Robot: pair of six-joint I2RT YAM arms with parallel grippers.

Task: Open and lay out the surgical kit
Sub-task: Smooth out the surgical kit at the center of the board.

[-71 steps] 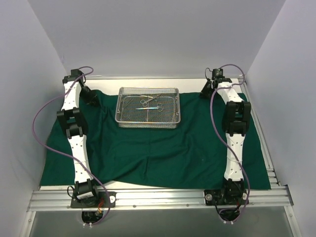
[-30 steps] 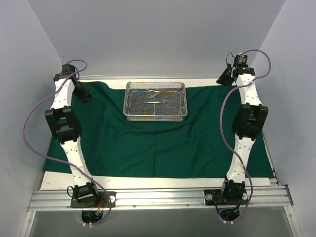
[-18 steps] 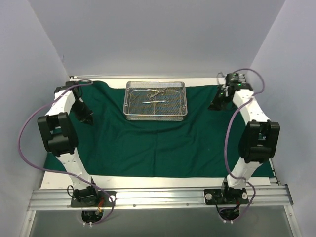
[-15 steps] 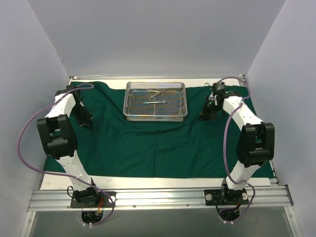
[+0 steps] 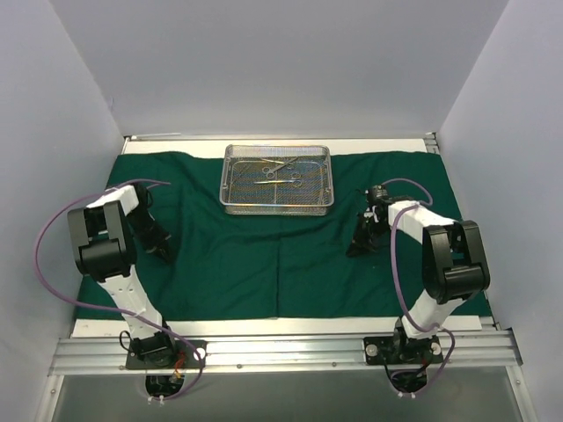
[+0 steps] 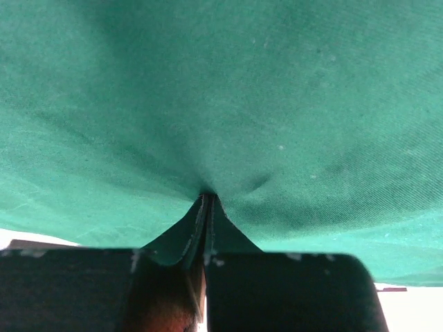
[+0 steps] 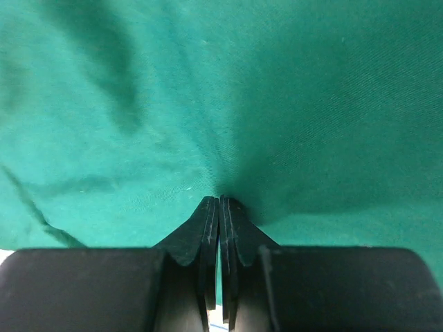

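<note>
While the drape [image 5: 264, 264] is lying spread flat, you are seeing the wire tray [image 5: 277, 207] sitting crosswise at its far middle, instruments [image 5: 281, 171] inside. The left gripper [image 5: 165, 255] and right gripper [image 5: 354, 250], both pressed together, are resting on cloth short of it, the right one nearer.

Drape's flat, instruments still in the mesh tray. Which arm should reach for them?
Right, marginally. The right gripper sits over the drape closer to the wire-mesh tray than the left gripper, which is further out to the side. Both are shut, so either must open first.
</note>
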